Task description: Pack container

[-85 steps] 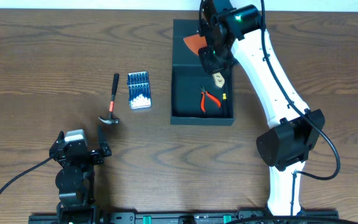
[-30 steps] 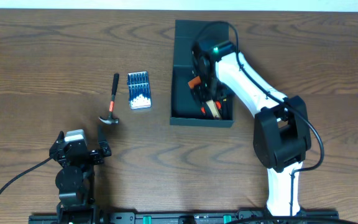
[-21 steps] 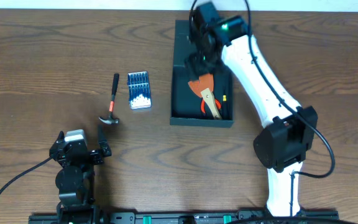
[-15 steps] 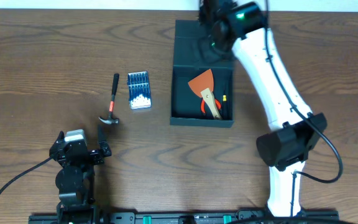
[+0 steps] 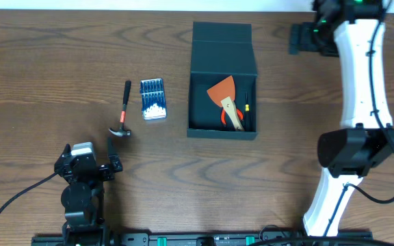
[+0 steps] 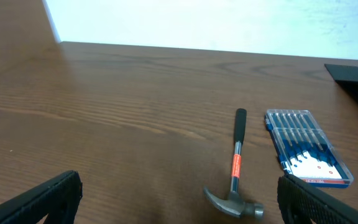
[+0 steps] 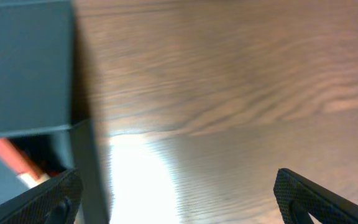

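Observation:
The container [image 5: 223, 80] is a dark teal-grey box, lid flap [image 5: 223, 46] folded back, at the table's middle back. Inside lie an orange scraper [image 5: 223, 92] with a wooden handle, red pliers [image 5: 224, 119] and a thin black screwdriver [image 5: 246, 108]. My right gripper [image 5: 298, 39] hangs open and empty to the right of the lid; in the right wrist view the gripper [image 7: 176, 198] is over bare wood with the container [image 7: 23, 68] at the left. My left gripper [image 5: 89, 156] rests open near the front left. It [image 6: 179, 208] faces the hammer [image 6: 235, 168].
A small hammer [image 5: 123, 113] with a black and red handle lies left of the container. Beside it is a blue case of screwdrivers [image 5: 153, 99], also visible as a blue case [image 6: 306, 146] in the left wrist view. The table's back edge runs just behind the lid.
My right gripper laid the orange scraper in the container, opened, then rose and swung to the right of the lid. The left arm has not moved.

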Action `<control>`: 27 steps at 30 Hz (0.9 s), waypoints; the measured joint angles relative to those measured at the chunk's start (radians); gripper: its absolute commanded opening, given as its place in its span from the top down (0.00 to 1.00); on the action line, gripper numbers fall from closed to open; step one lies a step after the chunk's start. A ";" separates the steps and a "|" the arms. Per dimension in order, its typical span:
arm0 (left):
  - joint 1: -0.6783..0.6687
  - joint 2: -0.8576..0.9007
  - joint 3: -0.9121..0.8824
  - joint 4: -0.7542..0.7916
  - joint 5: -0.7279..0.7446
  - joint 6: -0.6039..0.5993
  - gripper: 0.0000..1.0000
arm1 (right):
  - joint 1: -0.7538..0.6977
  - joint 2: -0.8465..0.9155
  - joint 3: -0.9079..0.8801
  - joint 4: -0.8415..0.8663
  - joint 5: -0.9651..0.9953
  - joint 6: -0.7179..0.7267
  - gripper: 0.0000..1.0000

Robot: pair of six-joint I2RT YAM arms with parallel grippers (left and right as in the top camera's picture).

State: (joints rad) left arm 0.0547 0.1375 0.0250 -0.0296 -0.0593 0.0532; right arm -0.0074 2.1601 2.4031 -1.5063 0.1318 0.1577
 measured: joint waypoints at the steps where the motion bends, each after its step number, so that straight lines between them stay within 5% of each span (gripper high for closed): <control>1: 0.000 0.000 0.000 0.000 0.000 0.000 0.02 | -0.021 0.000 0.000 0.000 0.000 0.000 0.01; 22: 0.000 0.000 0.000 0.003 0.019 -0.009 0.01 | -0.150 0.000 0.000 -0.001 0.005 0.003 0.01; 27: 0.000 0.000 0.004 -0.020 0.120 -0.114 0.02 | -0.150 0.000 0.000 -0.001 0.006 0.003 0.01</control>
State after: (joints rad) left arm 0.0547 0.1375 0.0288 -0.0494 0.0605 -0.0608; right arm -0.1570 2.1601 2.4031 -1.5070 0.1375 0.1612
